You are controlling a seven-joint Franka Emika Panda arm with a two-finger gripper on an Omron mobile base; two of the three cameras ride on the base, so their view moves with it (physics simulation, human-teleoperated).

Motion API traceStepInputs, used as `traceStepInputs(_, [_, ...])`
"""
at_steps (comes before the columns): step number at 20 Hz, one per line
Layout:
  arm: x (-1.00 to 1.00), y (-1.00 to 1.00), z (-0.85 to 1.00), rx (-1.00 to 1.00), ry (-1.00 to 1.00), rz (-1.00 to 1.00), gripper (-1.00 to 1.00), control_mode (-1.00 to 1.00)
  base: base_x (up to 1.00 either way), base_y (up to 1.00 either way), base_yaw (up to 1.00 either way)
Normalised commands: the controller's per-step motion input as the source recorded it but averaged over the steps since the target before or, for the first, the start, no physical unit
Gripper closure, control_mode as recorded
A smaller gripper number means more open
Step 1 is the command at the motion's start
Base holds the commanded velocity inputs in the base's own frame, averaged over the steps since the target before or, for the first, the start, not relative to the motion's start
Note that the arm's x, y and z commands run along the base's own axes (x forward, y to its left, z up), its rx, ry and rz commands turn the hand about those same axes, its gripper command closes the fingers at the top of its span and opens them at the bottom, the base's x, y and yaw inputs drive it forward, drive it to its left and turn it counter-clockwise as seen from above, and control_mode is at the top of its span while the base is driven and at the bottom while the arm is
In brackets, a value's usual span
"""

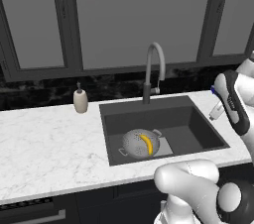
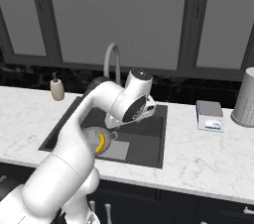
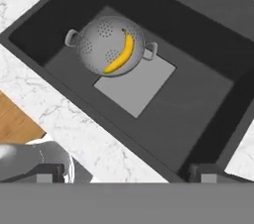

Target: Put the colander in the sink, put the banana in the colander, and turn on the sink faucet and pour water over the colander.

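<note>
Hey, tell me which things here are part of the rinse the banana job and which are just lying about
Part of the job:
- colander, sitting in the sink
- banana, lying in the colander
- sink faucet, behind the basin

Just lying about:
- soap dispenser, on the counter left of the sink
- small box, on the counter right of the sink
- grey perforated canister, far right

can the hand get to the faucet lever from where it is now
Probably yes. The sink faucet stands free at the sink's back rim, nothing beside its lever, and the hand hangs open above the basin.
</note>
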Motion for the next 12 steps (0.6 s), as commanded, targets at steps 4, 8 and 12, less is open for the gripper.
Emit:
traceStepInputs(4, [0.51,0.00,0.18,0.32,-0.01,0.08,-1.00,-1.00,0.00,0.00,0.00])
traceStepInputs(8, [0.52,0.00,0.23,0.26,0.00,0.03,-1.00,-1.00,0.00,0.00,0.00])
traceStepInputs(12, [0.31,0.06,-0.05,0.16,-0.14,0.04,-1.00,-1.00,0.00,0.00,0.00])
